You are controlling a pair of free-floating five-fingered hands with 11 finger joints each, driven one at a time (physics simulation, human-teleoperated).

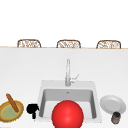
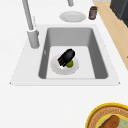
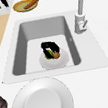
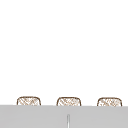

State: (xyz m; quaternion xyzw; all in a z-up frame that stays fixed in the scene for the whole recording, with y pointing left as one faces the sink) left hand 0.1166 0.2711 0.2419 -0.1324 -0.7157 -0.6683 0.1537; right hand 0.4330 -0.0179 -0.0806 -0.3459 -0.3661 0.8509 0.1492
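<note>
The right hand (image 2: 66, 57) is low in the sink (image 2: 98, 50), its fingers curled round a green thing (image 2: 70, 63) on a plate (image 2: 56, 68). I judge it gripped but not lifted. The left hand (image 1: 32, 109) hangs by a bowl (image 1: 5, 113). The white surface (image 1: 22, 72) also carries a second plate (image 1: 110, 105) and a jar (image 1: 116, 117), with chairs (image 1: 29, 43) behind.

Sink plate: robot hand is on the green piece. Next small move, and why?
Probably a short straight lift. The right robot hand looks curled round the green piece on the plate in the sink, so it should clear the plate first.
</note>
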